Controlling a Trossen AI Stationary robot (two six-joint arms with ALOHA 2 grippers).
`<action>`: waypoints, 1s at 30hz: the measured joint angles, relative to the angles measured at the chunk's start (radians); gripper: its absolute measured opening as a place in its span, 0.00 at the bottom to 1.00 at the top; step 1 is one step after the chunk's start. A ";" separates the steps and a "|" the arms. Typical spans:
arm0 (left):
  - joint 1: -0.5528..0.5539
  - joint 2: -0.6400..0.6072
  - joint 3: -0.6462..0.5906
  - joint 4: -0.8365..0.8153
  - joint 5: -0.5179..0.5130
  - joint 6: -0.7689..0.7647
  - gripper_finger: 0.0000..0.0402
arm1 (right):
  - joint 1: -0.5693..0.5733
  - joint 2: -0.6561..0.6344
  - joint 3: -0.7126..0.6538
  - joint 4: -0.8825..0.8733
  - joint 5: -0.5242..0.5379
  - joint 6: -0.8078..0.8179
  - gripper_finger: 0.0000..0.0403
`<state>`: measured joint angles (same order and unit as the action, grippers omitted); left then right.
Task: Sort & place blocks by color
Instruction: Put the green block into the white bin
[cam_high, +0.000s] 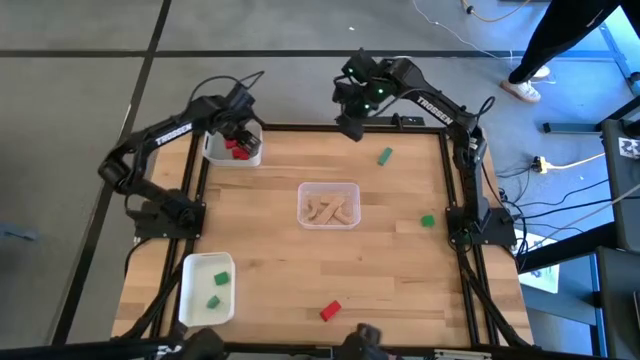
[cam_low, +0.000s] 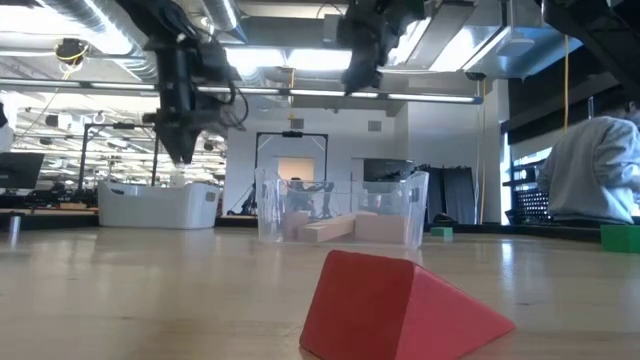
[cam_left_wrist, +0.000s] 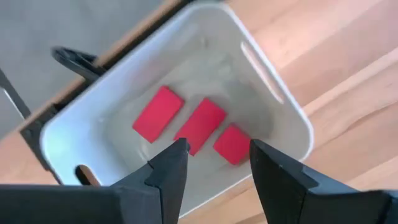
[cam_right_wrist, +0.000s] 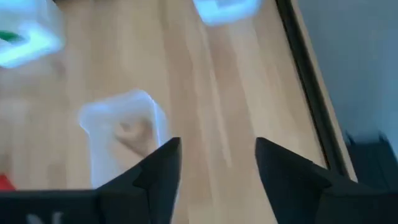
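Observation:
Three red blocks (cam_left_wrist: 200, 124) lie on the floor of a white tray (cam_high: 248, 155) at the table's far left. My left gripper (cam_left_wrist: 217, 146) hangs open above them, touching nothing (cam_high: 238, 135). My right gripper (cam_right_wrist: 217, 146) hovers open and empty over the far edge near the middle (cam_high: 350, 122). A clear tray (cam_high: 328, 205) at the centre holds several light-wood blocks. Two green blocks (cam_high: 216, 290) lie in a white tray (cam_high: 190, 300) at the near left. Loose on the table are a green block (cam_high: 385, 155), another green block (cam_high: 428, 221) and a red block (cam_high: 330, 310).
A dark frame (cam_high: 462, 180) runs along the table's edges, with the arm bases mounted at its left and right sides. Bare wood lies between the trays. A person stands beyond the far right corner (cam_high: 560, 40).

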<state>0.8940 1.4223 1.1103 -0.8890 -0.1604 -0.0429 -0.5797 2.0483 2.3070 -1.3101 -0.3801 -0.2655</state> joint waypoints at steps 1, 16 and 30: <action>0.000 -0.019 0.000 0.003 0.000 0.000 0.41 | 0.000 0.000 0.000 -0.030 0.056 0.014 0.51; 0.000 -0.193 0.000 0.016 -0.002 -0.071 0.41 | -0.059 0.001 -0.138 -0.256 0.544 0.898 0.51; 0.000 -0.193 0.000 0.016 -0.002 -0.082 0.41 | -0.111 0.004 -0.553 0.018 0.520 1.271 0.51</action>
<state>0.8940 1.2289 1.1107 -0.8732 -0.1621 -0.1246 -0.6910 2.0521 1.7542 -1.2916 0.1398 1.0051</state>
